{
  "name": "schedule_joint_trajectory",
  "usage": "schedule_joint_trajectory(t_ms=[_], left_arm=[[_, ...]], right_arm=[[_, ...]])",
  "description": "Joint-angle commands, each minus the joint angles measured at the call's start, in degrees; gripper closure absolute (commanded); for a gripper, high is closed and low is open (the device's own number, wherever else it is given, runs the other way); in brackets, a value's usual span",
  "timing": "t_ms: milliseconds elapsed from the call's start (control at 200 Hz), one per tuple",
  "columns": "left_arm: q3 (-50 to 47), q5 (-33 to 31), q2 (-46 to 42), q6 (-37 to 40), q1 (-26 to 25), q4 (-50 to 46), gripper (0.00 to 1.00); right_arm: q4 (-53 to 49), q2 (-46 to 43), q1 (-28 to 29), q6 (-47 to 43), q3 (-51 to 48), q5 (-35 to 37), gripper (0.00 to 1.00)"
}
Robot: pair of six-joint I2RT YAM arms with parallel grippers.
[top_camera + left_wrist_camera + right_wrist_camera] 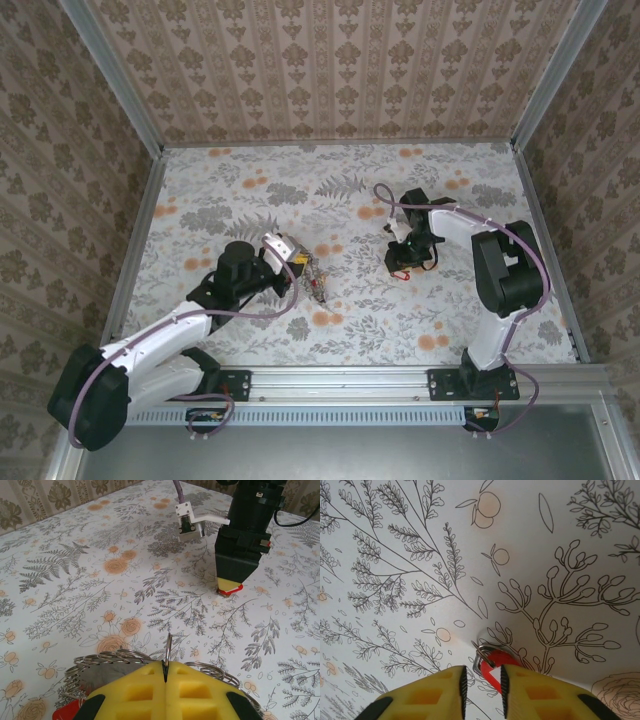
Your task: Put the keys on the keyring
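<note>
My left gripper (292, 262) is shut on the keyring (169, 647), a thin grey ring standing upright between the yellow fingertips (145, 680). Several coiled rings and a red key tag (65, 712) hang beside the jaws, and they dangle below the gripper in the top view as a small bunch (315, 283). To the right, my right gripper (404, 266) points down at the table over a red-headed key (496, 661) with a small metal loop. Its jaws stand a little apart, open. The key lies between them, against the right pad (503, 680).
The floral tablecloth (250, 200) is boxed in by patterned walls on aluminium posts (130, 90), with a metal rail (340, 378) along the near edge. Bare cloth stretches across the back and the left.
</note>
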Motion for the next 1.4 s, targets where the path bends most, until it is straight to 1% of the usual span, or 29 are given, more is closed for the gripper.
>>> schedule_joint_trajectory(t_ms=[0,310,450,655,930,1120,1315,1395], left_arm=[[1.54,1.32,0.19,-1.23,0.19,2.34,1.0],[1.28,1.37,0.42,-1.4,0.19,2.61,1.0],[1.28,1.45,0.52,-1.32,0.19,2.73,1.0],[1.28,1.63,0.6,-1.37,0.19,2.67,1.0],[1.57,1.82,1.3,-1.39,0.19,2.91,1.0],[1.8,2.07,1.66,-1.49,0.19,2.76,1.0],[2.02,2.0,1.69,-1.41,0.12,2.34,1.0],[2.07,1.92,1.57,-1.48,0.14,2.22,1.0]], right_arm=[[-1.23,1.32,0.16,-1.1,0.26,-1.56,0.74],[-2.95,2.4,0.17,-2.05,1.72,-2.01,0.74],[-2.64,2.6,0.21,-2.94,2.03,-3.56,0.72],[-1.68,1.51,0.41,-4.2,2.87,-2.19,0.7],[-4.08,4.5,0.55,-7.34,5.3,-2.18,0.69],[-4.78,4.57,0.68,-7.69,4.69,-1.79,0.69],[-5.1,3.82,0.7,-7.77,4.58,-3.26,0.75],[-5.31,3.46,0.7,-7.77,4.41,-3.58,0.76]])
